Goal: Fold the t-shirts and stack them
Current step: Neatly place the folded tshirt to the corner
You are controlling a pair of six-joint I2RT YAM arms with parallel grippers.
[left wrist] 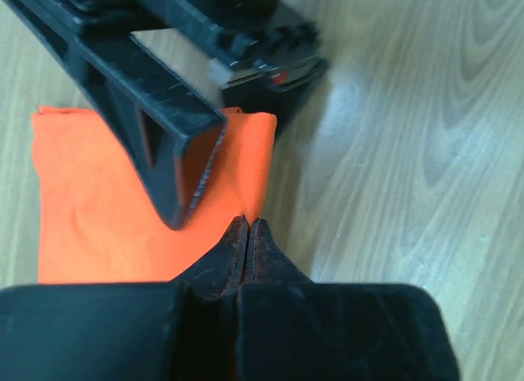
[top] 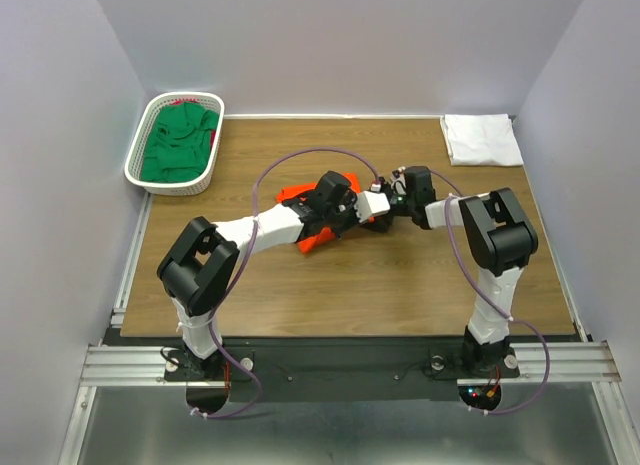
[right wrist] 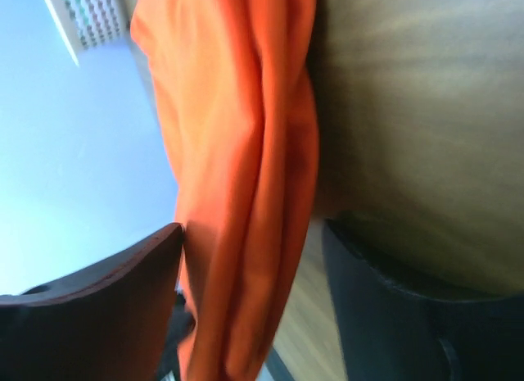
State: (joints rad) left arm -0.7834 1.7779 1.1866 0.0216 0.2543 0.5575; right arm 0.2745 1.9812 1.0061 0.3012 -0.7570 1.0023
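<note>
The bright orange-red t-shirt (top: 295,195) lies folded at the table's centre, mostly covered by both grippers. My left gripper (top: 345,210) is shut, its tips (left wrist: 248,221) pinching the shirt's right edge (left wrist: 90,209) between them. My right gripper (top: 378,197) is open, its jaws wide apart around a thick folded edge of the orange shirt (right wrist: 237,111). One of its fingers (left wrist: 164,143) lies over the shirt in the left wrist view. The white t-shirt (top: 482,140) lies folded at the back right. The dark green t-shirt (top: 180,145) is bunched in the basket.
A white plastic mesh basket (top: 135,160) stands at the back left corner of the wooden table (top: 400,285). Grey walls close in the left, back and right sides. The two wrists are close together above the orange shirt.
</note>
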